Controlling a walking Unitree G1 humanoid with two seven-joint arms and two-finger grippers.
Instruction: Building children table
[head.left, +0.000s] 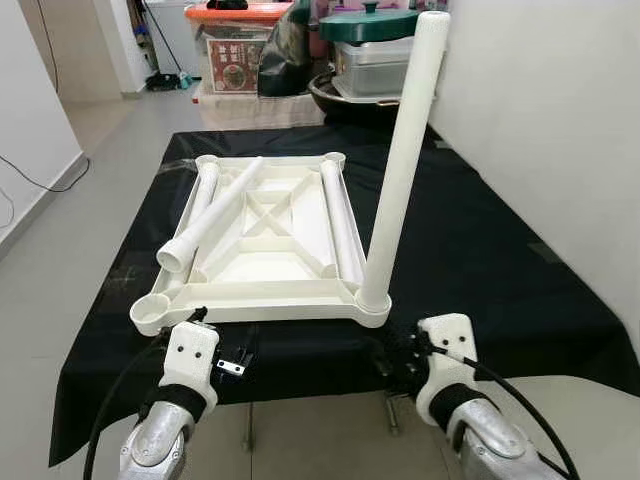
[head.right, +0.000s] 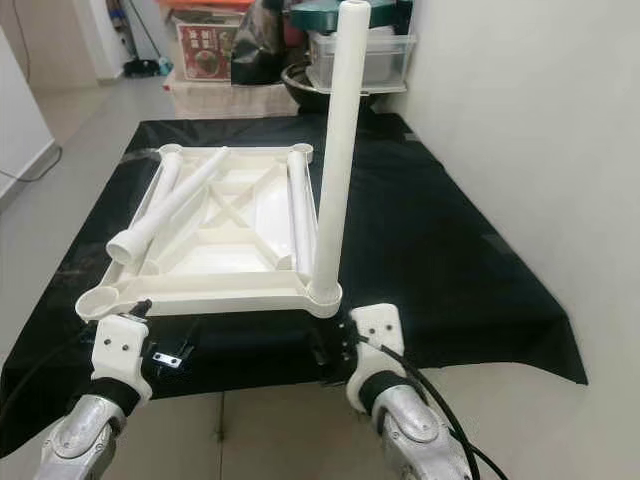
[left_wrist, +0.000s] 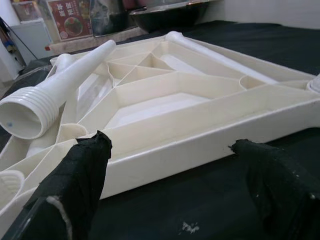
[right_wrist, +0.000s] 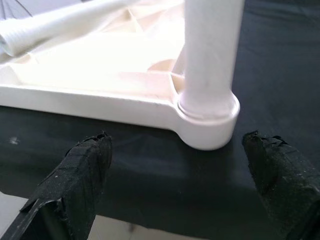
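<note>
Left gripper (left_wrist: 170, 185), at 7 o'clock of the scene: fingers (left_wrist: 75, 185) spread wide, holding nothing, hovering just off the near edge of the tabletop (head.left: 262, 300), close to its empty corner socket (head.left: 152, 308). Right gripper (right_wrist: 185, 185), at 5 o'clock: fingers likewise wide apart, nothing between them, facing the near right corner without touching it.

Tabletop: cream plastic, lying upside down at centre on a black cloth (head.left: 480, 250), ribs facing up. Loose leg (head.left: 212, 215) propped aslant from 7 to 12 o'clock across the frame, threaded end overhanging the left side. Two more legs (head.left: 340, 215) lying inside along the left and right rims. Upright leg (head.left: 405, 150) seated in the near right corner socket, at 4 o'clock of the tabletop, rising vertically.

Open room: broad bare cloth at 3 o'clock between tabletop and wall (head.left: 540, 110); narrower strip at 9 o'clock before the cloth's edge drops to the tiled floor (head.left: 60, 250). Storage boxes (head.left: 240, 50) and pots (head.left: 370, 50) crowded at 12 o'clock beyond the cloth's far edge.
</note>
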